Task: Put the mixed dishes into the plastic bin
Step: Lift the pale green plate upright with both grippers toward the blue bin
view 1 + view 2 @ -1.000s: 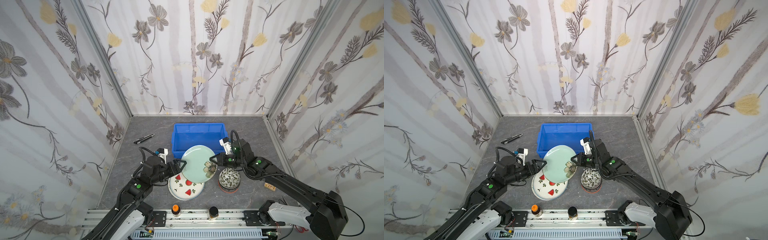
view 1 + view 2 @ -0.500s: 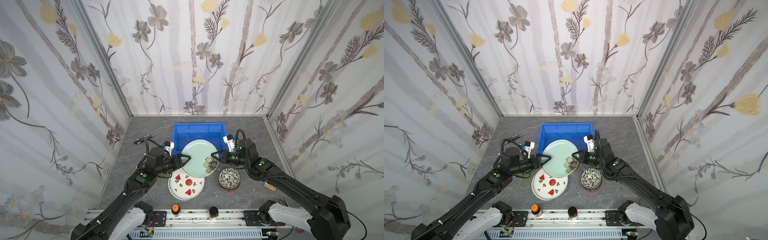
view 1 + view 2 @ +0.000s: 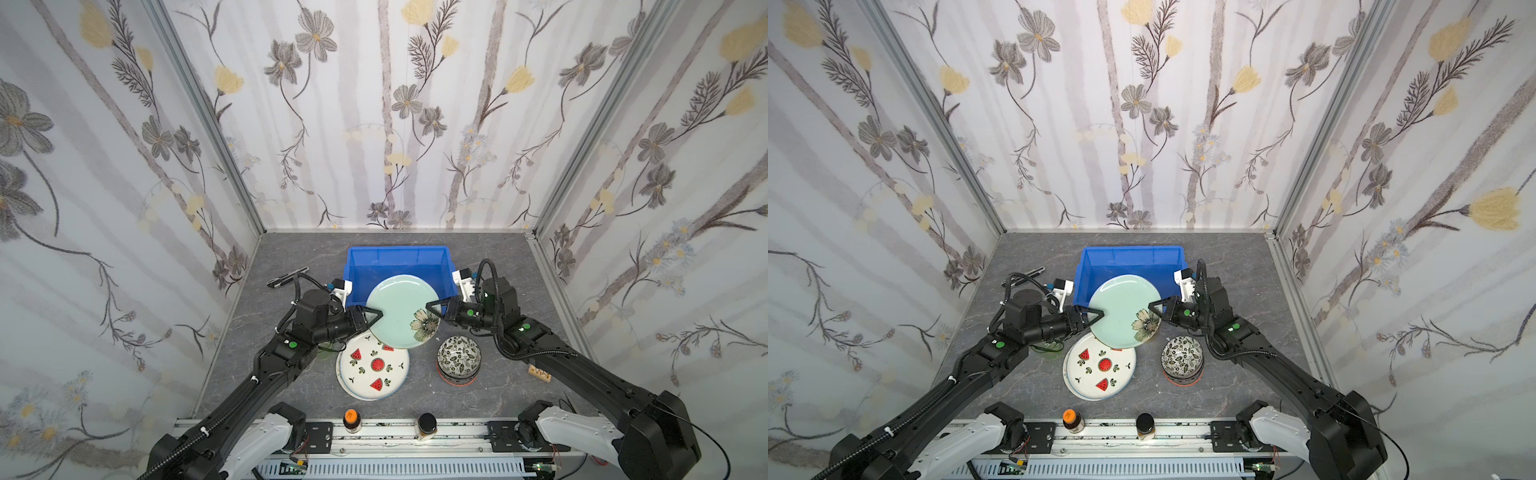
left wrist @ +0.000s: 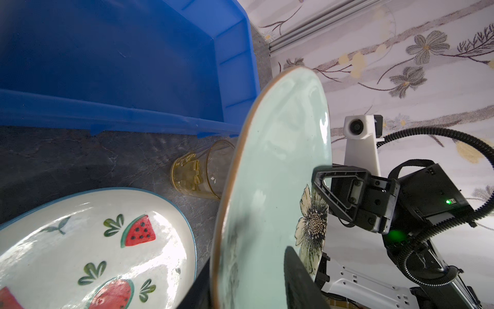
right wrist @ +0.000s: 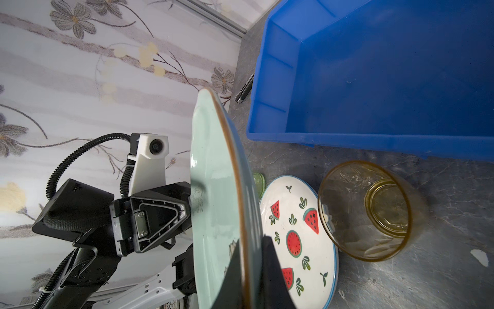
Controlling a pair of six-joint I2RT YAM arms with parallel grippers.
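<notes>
While right gripper [image 3: 430, 306] pinches glossy round green plate [image 3: 399, 303], left gripper [image 3: 379, 313] straddles opposite rim; grip unclear.

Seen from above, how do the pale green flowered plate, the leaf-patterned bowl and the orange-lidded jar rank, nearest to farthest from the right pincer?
1. Pale green flowered plate: its rim is in the right pincer.
2. Leaf-patterned bowl: just in front, right side.
3. Orange-lidded jar: front edge, toward the left.
</notes>
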